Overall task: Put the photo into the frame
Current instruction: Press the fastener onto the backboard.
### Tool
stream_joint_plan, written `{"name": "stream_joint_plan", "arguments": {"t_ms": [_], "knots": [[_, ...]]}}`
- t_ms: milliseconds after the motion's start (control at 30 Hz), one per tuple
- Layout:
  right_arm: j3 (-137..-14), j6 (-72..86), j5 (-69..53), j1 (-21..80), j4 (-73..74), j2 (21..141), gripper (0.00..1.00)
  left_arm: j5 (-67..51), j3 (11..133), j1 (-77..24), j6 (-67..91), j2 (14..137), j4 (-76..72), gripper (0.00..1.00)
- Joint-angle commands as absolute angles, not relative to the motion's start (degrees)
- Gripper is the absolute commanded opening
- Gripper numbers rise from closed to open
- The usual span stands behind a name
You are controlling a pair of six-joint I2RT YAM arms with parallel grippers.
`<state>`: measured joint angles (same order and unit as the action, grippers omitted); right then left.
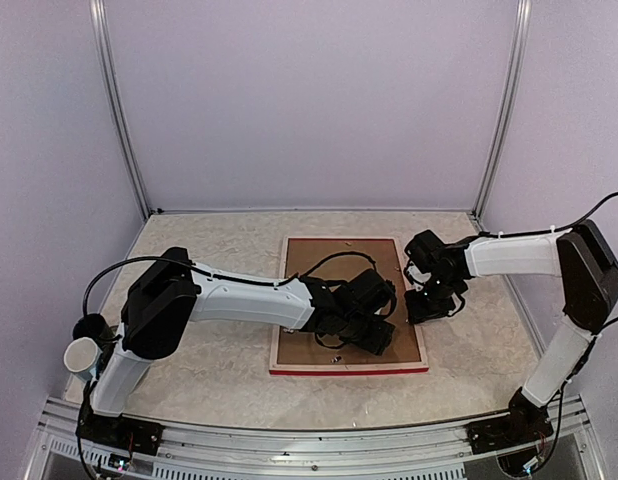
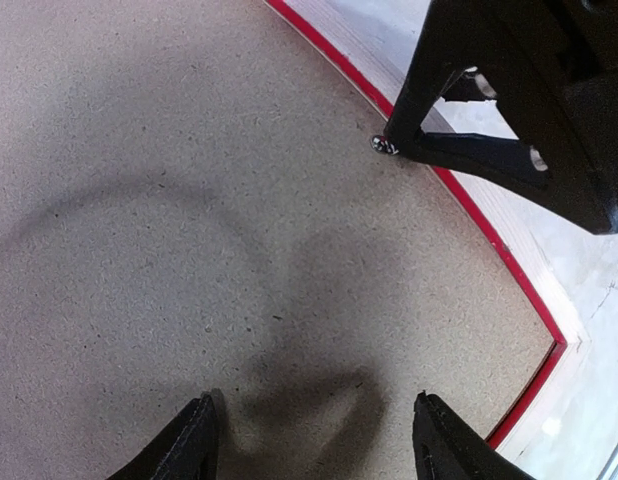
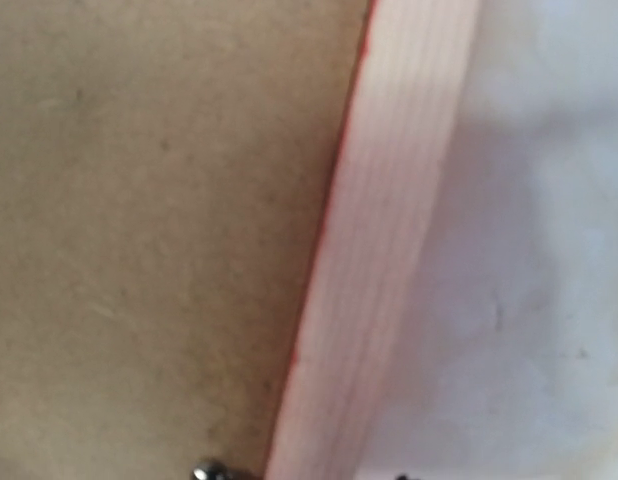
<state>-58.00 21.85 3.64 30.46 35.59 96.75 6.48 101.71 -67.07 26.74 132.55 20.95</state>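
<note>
Mid-table, the frame (image 1: 349, 369) lies flat, pale back up, its long axis seemingly near to far. The brown backing board (image 1: 319, 260) fills it, and no photo shows. The left gripper (image 2: 317, 405) hovers over the board, jaws wide and empty. The right gripper (image 1: 421, 308) sits at the frame's right rail; its fingers are cropped and blurred, so I cannot tell its grip.

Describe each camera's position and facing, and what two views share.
Top external: high behind the bases, looking down on the table; left arm, right arm show.
Left wrist: over the brown cardboard board, facing down; own fingertips, right tool show.
Right wrist: close above the red-edged pale wooden frame; own tool hardly visible.
Shared: board and frame.
</note>
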Motion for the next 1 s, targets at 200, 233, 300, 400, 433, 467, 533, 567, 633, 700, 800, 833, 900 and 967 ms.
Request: {"name": "stream_joint_plan", "arguments": {"t_ms": [200,233,300,400,433,467,533,567,633,700,800,833,900,967], "knots": [[-56.6,21.2,4.4,30.1,36.2,95.6,0.3,6.4,100.6,-67.5,27.2,132.5,20.7,0.66],[-56.6,21.2,4.1,30.0,36.0,95.7,0.31,6.4,100.6,-67.5,27.2,132.4,20.7,0.66],[-56.7,21.4,3.9,30.1,35.9,95.6,0.32,6.7,100.8,-67.5,27.1,132.4,20.8,0.66],[-57.2,21.7,4.2,30.1,36.3,94.3,0.4,7.8,101.2,-67.4,26.9,132.1,21.7,0.66],[-57.4,21.7,4.2,30.1,36.3,93.6,0.42,8.6,101.4,-67.4,26.7,131.8,21.9,0.66],[-57.6,21.8,4.3,30.1,36.4,92.8,0.44,9.3,101.5,-67.3,26.6,131.1,22.1,0.67],[-58.0,21.9,4.5,30.1,36.6,91.5,0.48,10.2,101.5,-66.8,26.3,129.8,22.2,0.68],[-58.2,21.9,4.6,30.1,36.6,91.0,0.5,10.7,101.5,-66.4,26.2,128.7,22.2,0.69],[-58.3,21.9,4.5,30.1,36.4,90.4,0.53,11.5,101.7,-65.6,25.9,127.1,22.2,0.69],[-57.9,22.0,4.5,30.1,35.8,89.9,0.56,12.5,102.2,-64.9,25.5,125.4,22.5,0.71],[-56.8,22.1,4.2,30.1,35.0,88.7,0.61,14.6,103.0,-64.2,24.8,123.1,24.0,0.74],[-56.5,22.2,3.9,30.1,34.7,88.3,0.62,15.5,102.9,-64.1,24.6,122.6,24.7,0.75],[-55.7,22.1,3.6,30.3,34.3,87.4,0.65,17.4,101.6,-63.6,24.5,121.1,25.7,0.79],[-55.0,22.1,2.9,30.4,33.9,86.3,0.67,18.7,98.2,-63.0,25.0,118.9,26.2,0.84]]}}
